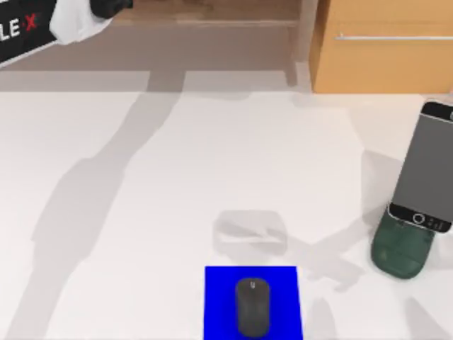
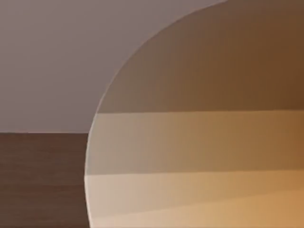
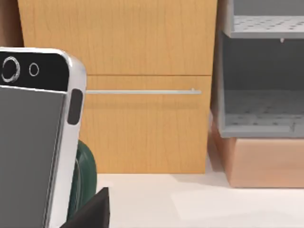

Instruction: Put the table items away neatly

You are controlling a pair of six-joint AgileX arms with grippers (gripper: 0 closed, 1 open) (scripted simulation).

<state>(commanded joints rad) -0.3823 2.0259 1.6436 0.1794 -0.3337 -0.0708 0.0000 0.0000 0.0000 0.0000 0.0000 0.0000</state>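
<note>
A small black oval mouse (image 1: 252,306) lies on a blue pad (image 1: 219,283) at the table's front middle. The silver-edged smartphone (image 1: 425,166) with a grey screen leans upright on a dark green stand (image 1: 402,249) at the right side of the white table (image 1: 141,212). The right wrist view has the smartphone (image 3: 33,142) very close, with the green stand (image 3: 85,175) behind it and one dark finger (image 3: 92,213) of my right gripper beside it. A tan-orange curved surface (image 2: 204,142), banded in lighter shades, sits right up against the left wrist camera. It looks like the cylinder.
A wooden cabinet (image 1: 382,49) with a bar handle (image 3: 142,91) stands behind the table at the back right. A grey open shelf unit (image 3: 261,71) on a wood-coloured base is beside it. Part of my left arm (image 1: 92,10) is at the far back left.
</note>
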